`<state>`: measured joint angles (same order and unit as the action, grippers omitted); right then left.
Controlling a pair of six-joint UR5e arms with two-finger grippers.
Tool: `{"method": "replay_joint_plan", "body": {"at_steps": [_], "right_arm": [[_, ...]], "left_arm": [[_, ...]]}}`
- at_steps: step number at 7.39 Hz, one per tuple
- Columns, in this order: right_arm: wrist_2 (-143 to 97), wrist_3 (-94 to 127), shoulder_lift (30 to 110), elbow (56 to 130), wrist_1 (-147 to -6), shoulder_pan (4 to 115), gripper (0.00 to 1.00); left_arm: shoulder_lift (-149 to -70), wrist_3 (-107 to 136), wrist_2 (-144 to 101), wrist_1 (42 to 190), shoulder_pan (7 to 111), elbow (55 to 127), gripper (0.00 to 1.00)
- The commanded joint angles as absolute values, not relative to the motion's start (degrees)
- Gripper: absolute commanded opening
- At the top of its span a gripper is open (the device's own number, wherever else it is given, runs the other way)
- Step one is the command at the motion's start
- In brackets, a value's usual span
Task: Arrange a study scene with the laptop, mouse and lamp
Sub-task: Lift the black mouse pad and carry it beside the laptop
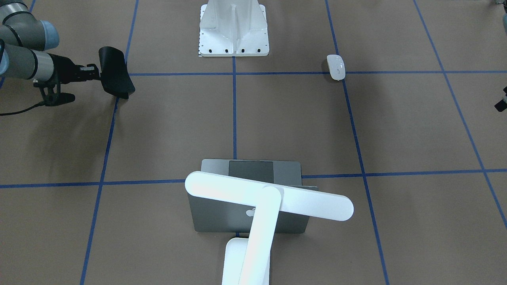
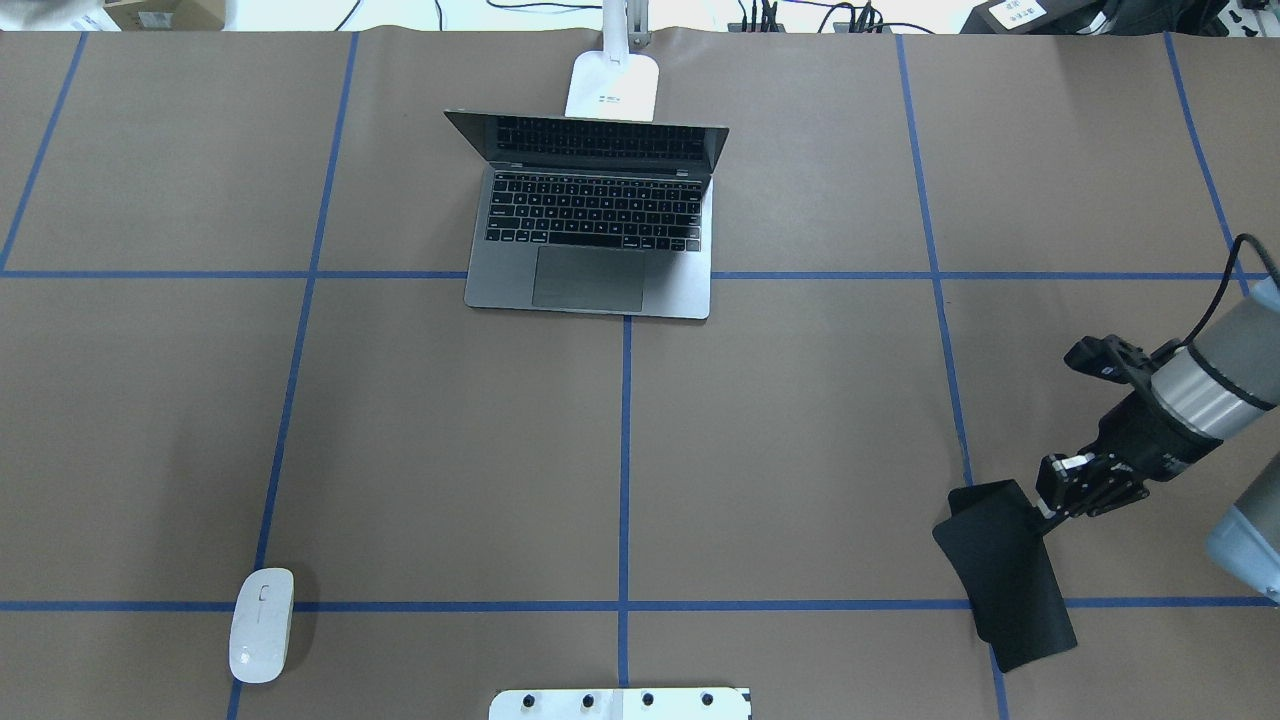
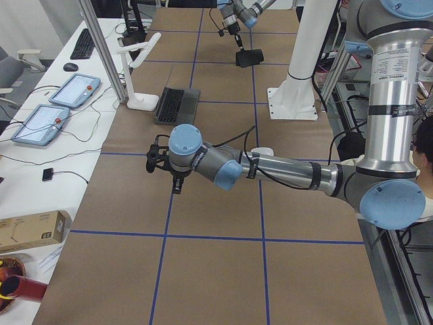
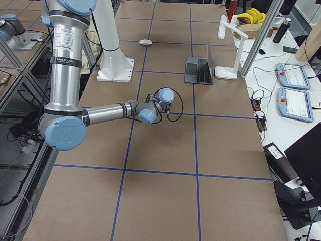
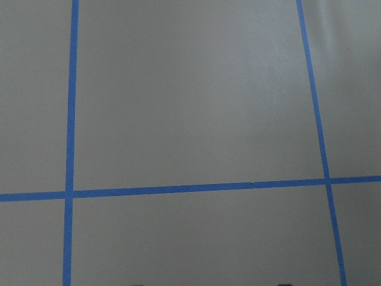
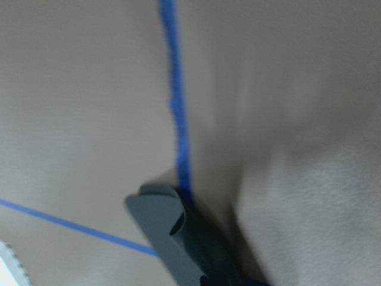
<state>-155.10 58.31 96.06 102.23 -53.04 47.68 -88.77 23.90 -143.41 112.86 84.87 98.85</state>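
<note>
The laptop stands open at the far middle of the table, its lid toward the front-facing camera. The lamp stands behind it, its bar head over the lid and its base at the table's far edge. The mouse lies at the near left, beside a blue tape line; it also shows in the front-facing view. My right gripper is shut on the edge of a flat black mat that hangs bent, low over the table at the near right. My left gripper hovers over bare table; it is open.
The white ribbed pedestal is bolted at the near middle edge. Blue tape lines divide the brown table into squares. Tablets, cables and boxes lie on the side bench beyond the lamp.
</note>
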Motion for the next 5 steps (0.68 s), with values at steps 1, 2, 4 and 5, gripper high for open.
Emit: {"method": "replay_joint_plan", "body": {"at_steps": [1,2,4,5], "right_arm": [[-154.4,59.1,93.6,104.2,-53.2,52.1,0.00],[-152.8,59.1,91.2,104.2,-53.7,53.1,0.00],[-146.5,59.0,83.3,104.3,-60.7,53.3,0.00],[-143.1,58.9,80.2,104.8,-63.9,53.2,0.00]], "left_arm": [[-88.8,23.2,-143.6,112.9,85.1,98.3,0.81],[-88.8,23.2,-143.6,112.9,85.1,98.3,0.81],[-88.8,23.2,-143.6,112.8,85.1,98.3,0.81],[-88.8,22.7,-143.7,112.7,85.0,97.9,0.81]]}}
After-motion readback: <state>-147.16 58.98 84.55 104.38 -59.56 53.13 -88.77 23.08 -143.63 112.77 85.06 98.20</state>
